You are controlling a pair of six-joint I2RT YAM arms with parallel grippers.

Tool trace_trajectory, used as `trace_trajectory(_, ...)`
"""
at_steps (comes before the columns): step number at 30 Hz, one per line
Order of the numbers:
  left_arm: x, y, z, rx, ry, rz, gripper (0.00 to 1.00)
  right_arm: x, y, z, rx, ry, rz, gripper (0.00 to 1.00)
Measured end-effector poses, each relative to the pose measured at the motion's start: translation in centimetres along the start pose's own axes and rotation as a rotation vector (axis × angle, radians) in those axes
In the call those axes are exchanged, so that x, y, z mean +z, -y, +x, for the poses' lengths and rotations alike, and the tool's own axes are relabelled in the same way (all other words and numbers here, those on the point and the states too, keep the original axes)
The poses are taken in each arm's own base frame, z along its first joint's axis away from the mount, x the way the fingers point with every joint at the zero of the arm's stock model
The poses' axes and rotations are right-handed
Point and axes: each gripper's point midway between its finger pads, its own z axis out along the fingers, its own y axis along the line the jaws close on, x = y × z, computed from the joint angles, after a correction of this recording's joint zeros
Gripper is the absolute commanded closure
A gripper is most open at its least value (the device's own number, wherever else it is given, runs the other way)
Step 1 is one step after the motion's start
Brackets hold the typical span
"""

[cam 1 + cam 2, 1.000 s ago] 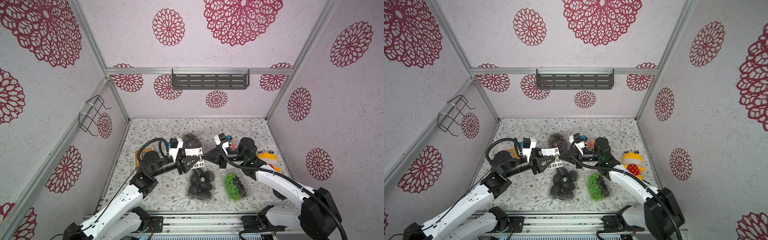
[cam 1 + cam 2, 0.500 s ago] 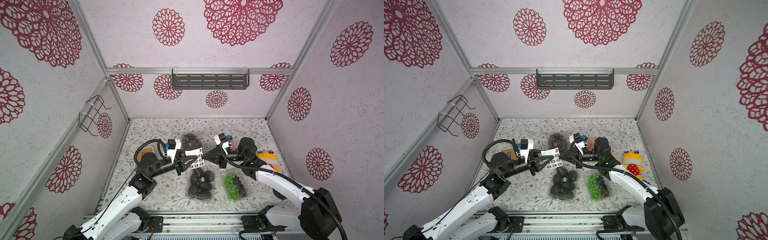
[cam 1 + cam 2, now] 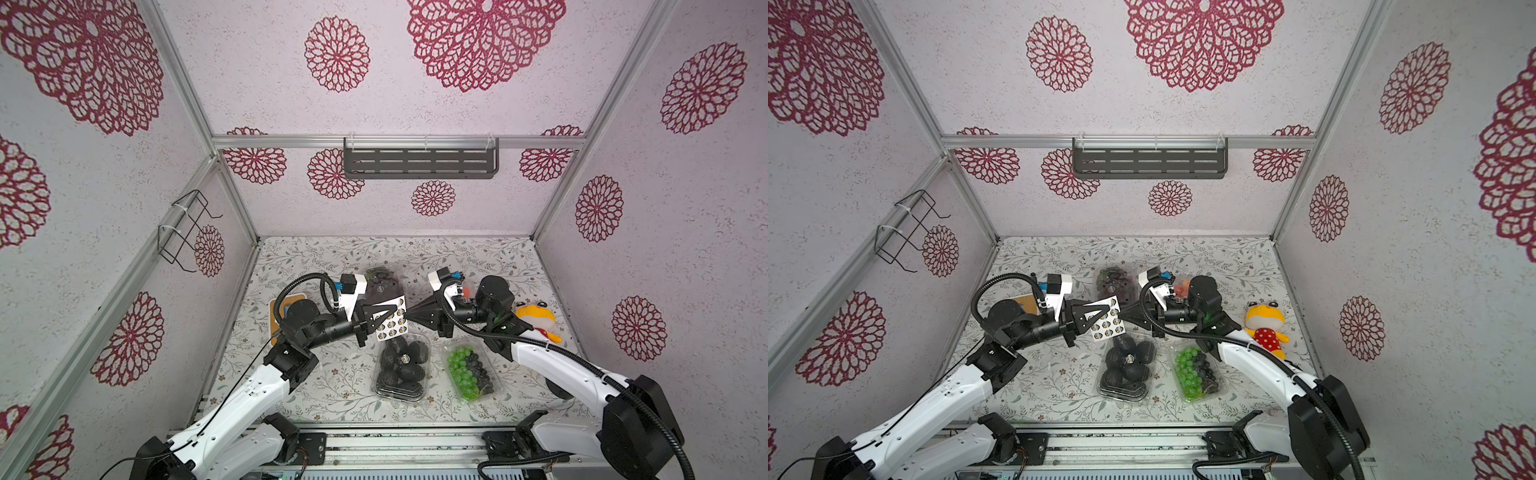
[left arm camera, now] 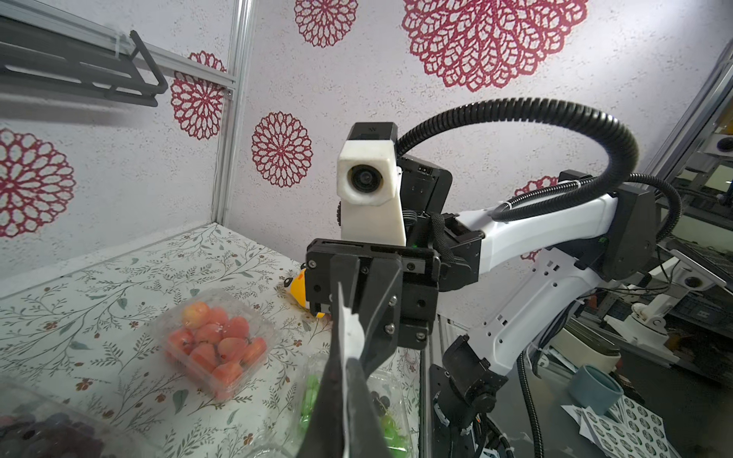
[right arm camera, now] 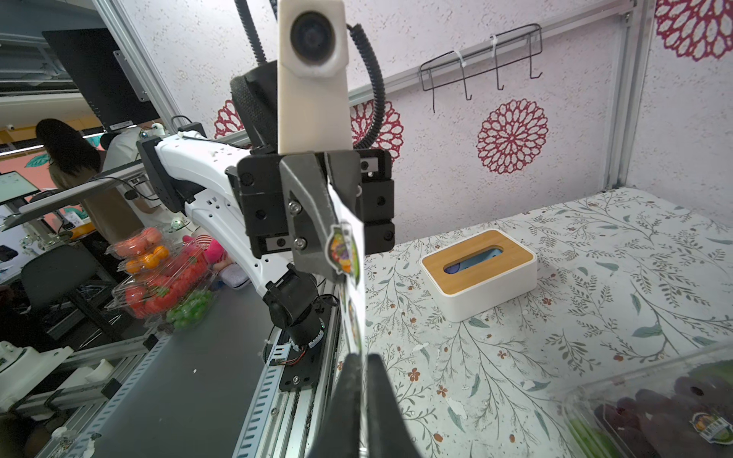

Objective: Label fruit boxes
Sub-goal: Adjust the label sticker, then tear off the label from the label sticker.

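A white sticker sheet [image 3: 390,325] [image 3: 1106,321] hangs in the air between both arms, above the fruit boxes. My left gripper [image 3: 395,315] [image 4: 346,374] is shut on one edge of it. My right gripper [image 3: 409,318] [image 5: 361,359] stands slightly open, with the sheet's [image 5: 349,253] other edge in the narrow gap. The box of black round fruits [image 3: 401,365] and the green-and-black grape box [image 3: 471,372] lie near the front. The dark purple grape box [image 3: 380,284] sits behind the sheet. The box of round orange-red fruits is partly hidden behind the right arm.
A white box with a wooden lid [image 5: 478,269] sits at the left behind the left arm. A yellow plush toy [image 3: 536,318] lies at the right. A dark shelf [image 3: 419,162] hangs on the back wall and a wire rack [image 3: 187,232] on the left wall.
My left gripper's wide jaws have shut on the sheet's edge. My right gripper, shut on the sheet before, has parted its jaws a little. The sheet has hardly moved.
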Motion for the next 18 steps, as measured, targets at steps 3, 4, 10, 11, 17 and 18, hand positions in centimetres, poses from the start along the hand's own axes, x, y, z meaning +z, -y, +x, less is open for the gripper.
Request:
trace_trajectory(3, -0.2, -0.5, -0.2, 0.006, 0.009, -0.04, 1.0, -0.8, 1.7, -1.1, 0.019, 0.044, 0.188, 0.58)
trace_trajectory(4, -0.2, -0.9, -0.2, 0.006, 0.011, -0.067, 1.0, -1.4, 1.9, -1.8, 0.009, 0.069, 0.256, 0.57)
trace_trajectory(10, 0.3, -3.0, 0.4, 0.015, -0.015, -0.192, 1.0, -2.6, 0.1, -5.3, -0.066, 0.179, 0.389, 0.54)
trace_trajectory(11, 0.5, -3.1, 0.4, 0.018, -0.02, -0.198, 1.0, -2.4, 0.3, -5.4, -0.063, 0.178, 0.399, 0.51)
trace_trajectory(17, 1.0, -4.1, 1.0, 0.025, -0.04, -0.246, 1.0, -0.5, 3.0, -3.9, -0.014, 0.114, 0.48, 0.49)
trace_trajectory(18, 1.0, -4.2, 1.0, 0.028, -0.039, -0.253, 1.0, -0.3, 3.2, -3.5, -0.005, 0.103, 0.483, 0.5)
